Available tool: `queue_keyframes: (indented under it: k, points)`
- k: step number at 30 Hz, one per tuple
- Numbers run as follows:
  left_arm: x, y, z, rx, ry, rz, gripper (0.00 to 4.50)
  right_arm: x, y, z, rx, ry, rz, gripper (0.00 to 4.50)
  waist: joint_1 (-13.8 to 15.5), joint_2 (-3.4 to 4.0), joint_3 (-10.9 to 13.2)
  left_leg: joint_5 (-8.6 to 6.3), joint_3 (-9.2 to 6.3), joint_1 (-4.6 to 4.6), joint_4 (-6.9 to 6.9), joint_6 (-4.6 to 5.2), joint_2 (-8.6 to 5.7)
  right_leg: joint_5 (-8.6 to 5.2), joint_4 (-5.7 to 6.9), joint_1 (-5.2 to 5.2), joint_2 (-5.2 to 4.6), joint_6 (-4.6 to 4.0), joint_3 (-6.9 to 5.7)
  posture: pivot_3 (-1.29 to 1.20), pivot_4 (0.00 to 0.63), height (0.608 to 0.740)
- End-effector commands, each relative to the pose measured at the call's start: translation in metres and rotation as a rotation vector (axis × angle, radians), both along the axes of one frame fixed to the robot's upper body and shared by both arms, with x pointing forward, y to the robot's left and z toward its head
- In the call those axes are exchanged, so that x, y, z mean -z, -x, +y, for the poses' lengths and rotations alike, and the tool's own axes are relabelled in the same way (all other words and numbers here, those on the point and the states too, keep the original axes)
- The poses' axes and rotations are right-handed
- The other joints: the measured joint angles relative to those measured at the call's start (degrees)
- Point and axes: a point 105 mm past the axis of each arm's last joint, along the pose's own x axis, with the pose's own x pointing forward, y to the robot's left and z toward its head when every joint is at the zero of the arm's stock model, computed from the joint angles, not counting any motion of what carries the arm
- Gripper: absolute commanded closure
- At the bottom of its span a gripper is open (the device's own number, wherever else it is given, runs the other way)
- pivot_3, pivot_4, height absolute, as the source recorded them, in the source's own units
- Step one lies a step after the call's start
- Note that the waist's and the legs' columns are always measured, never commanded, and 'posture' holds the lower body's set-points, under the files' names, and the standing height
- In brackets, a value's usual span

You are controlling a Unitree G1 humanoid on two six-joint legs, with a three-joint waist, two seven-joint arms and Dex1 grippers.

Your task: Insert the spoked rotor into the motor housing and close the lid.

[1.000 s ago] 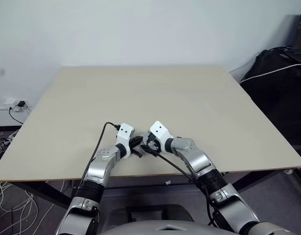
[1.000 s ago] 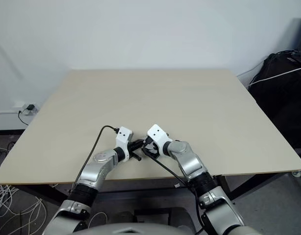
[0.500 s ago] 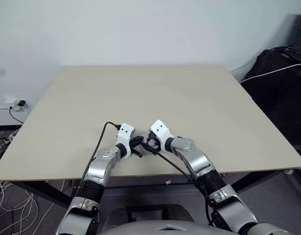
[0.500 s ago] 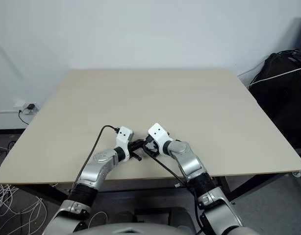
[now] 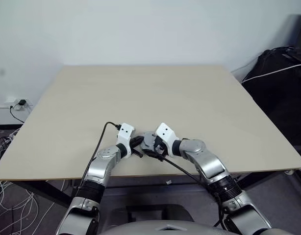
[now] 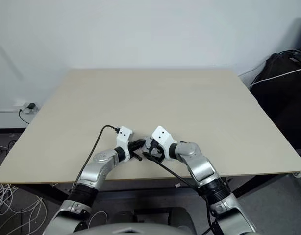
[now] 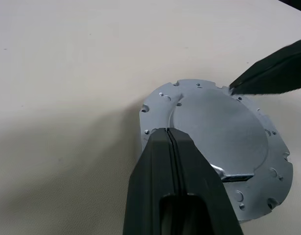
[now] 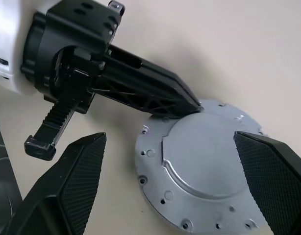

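The lid (image 8: 209, 156), a round pale silver disc with a smooth grey face up and small holes round its rim, lies flat on the motor housing on the beige table (image 5: 140, 93) near the front edge. My left gripper (image 7: 167, 132) is shut, its closed tips resting at the lid's (image 7: 219, 132) edge. My right gripper (image 8: 168, 136) hangs wide open just above the lid, one finger on each side and neither touching it. One of its fingers (image 7: 273, 73) shows past the lid in the left wrist view. The spoked rotor and the motor housing are hidden.
The table's front edge runs just nearer to me than both wrists (image 5: 140, 169). A black bag with cables (image 5: 280, 73) stands off the table's right side. A wall socket with loose cables (image 5: 15, 104) is on the left, by the floor.
My right gripper has drawn back a little, up and to the right, still open. The left gripper and the lid have not moved.
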Motion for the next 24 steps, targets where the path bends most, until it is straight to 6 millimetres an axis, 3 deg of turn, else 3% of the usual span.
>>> queue_keyframes:
  k: [1,7,11,18,24]
  points:
    - [0.005,0.005,-0.003,0.016,0.002,0.022,4.50,-0.019,-0.013,-0.017,0.106,-0.017,-0.064,0.04,0.1,-0.02,0.0,0.00,0.00,0.00,0.00,0.00,0.00,0.00,0.00,-0.01,0.00,0.00,0.00,0.00,0.000,0.740]
    - [0.005,0.006,-0.003,0.017,0.003,0.023,4.50,-0.010,-0.014,-0.050,0.334,-0.047,0.058,0.04,0.5,-0.03,0.0,0.00,0.00,-0.18,0.00,0.00,0.02,0.00,0.00,-0.17,-0.03,-0.01,0.00,0.00,0.000,0.740]
    - [0.006,0.006,-0.004,0.018,0.004,0.025,4.50,0.001,-0.004,-0.060,0.431,-0.094,0.187,0.04,0.6,-0.02,0.0,0.01,0.02,-0.38,0.00,-0.01,-0.02,0.00,0.02,-0.37,-0.02,-0.01,0.00,0.00,0.000,0.740]
    - [0.007,0.007,-0.005,0.024,0.003,0.027,4.50,0.010,0.006,-0.051,0.504,-0.239,0.355,0.04,0.5,-0.01,0.0,0.01,0.02,-0.38,0.00,0.00,-0.03,0.00,0.02,-0.38,-0.01,-0.01,0.00,0.00,0.000,0.740]
    - [0.007,0.007,-0.005,0.025,0.002,0.026,4.50,0.000,0.008,-0.034,0.526,-0.466,0.473,0.04,0.3,0.00,0.0,0.01,0.01,-0.40,0.00,0.00,-0.02,0.02,0.05,-0.41,0.03,0.01,0.00,0.00,0.000,0.740]
